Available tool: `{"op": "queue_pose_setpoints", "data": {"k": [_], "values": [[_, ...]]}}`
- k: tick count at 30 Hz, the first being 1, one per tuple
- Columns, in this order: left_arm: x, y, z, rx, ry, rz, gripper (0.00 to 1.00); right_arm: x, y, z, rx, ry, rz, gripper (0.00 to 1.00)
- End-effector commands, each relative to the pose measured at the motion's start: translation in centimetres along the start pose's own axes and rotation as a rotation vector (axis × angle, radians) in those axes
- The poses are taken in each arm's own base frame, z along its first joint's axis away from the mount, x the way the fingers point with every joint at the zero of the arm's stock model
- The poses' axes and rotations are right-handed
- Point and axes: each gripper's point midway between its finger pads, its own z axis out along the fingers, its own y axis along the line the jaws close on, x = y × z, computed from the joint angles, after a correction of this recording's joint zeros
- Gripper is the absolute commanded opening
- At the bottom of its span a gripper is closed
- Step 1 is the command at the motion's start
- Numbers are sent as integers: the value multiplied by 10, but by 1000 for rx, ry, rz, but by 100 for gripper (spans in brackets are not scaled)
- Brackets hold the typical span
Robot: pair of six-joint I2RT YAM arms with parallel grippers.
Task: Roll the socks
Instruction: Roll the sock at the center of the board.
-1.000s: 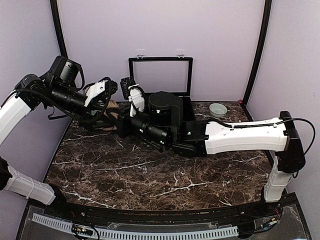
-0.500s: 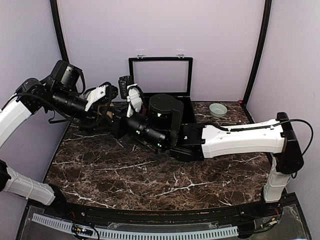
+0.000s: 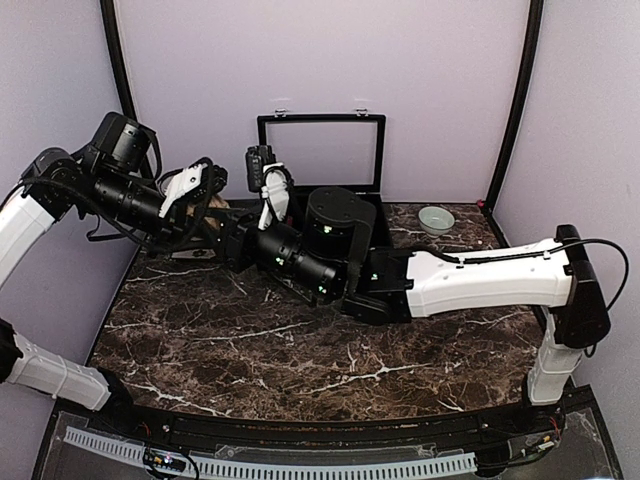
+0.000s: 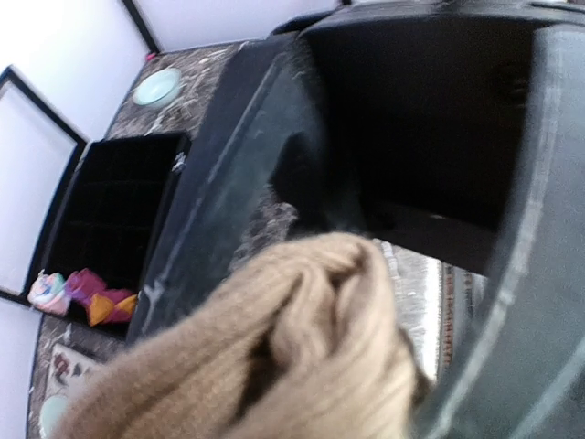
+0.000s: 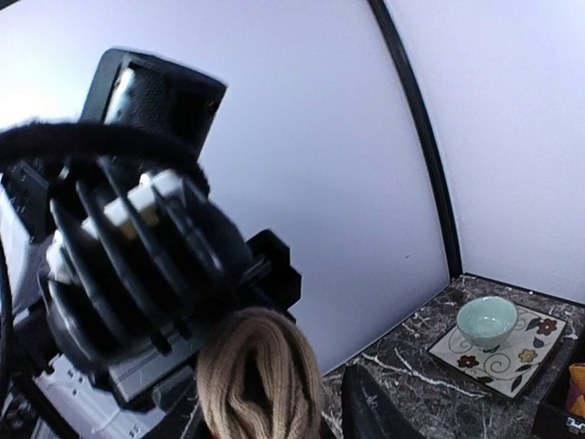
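Mid-roll, the left gripper (image 3: 205,205) is pinching the bunched tan sock (image 4: 274,366); whether the right gripper (image 3: 232,238) is holding it I cannot tell, and finishing is likely calling for a cuff tuck.

Left gripper (image 3: 203,198) closed on tan sock (image 4: 274,366); right gripper (image 3: 229,238) opened.

Lab booth (lilac walls (image 3: 320,60), marble table (image 3: 300,350))

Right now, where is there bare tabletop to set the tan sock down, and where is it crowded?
Free: the table's front half, between the arm bases and the right arm; also a smaller patch behind that arm, near the bowl. Crowded: back-left corner, where both arms bunch around the tan sock beside the black case.
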Motion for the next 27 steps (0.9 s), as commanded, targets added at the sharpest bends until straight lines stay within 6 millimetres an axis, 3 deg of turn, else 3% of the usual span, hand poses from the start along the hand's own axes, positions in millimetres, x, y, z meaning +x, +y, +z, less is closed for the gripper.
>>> {"op": "queue_pose_setpoints", "data": {"k": [1, 7, 12, 20, 24, 27], "values": [[-34, -52, -22, 299, -177, 52, 0, 16, 26, -22, -178, 79, -15, 44], [-46, -88, -41, 511, -283, 40, 0, 7, 27, -42, -329, 138, -38, 47], [-50, -96, -46, 576, -309, 22, 0, 3, 35, -35, -347, 161, -96, 49], [-49, -104, -51, 624, -323, 12, 0, 2, 25, -25, -284, 142, -113, 27], [-50, -101, -49, 609, -318, 14, 0, -2, 22, -22, -264, 138, -126, 0], [-45, -92, -39, 557, -279, 7, 6, 1, 19, -19, -261, 161, -125, 0]]}}
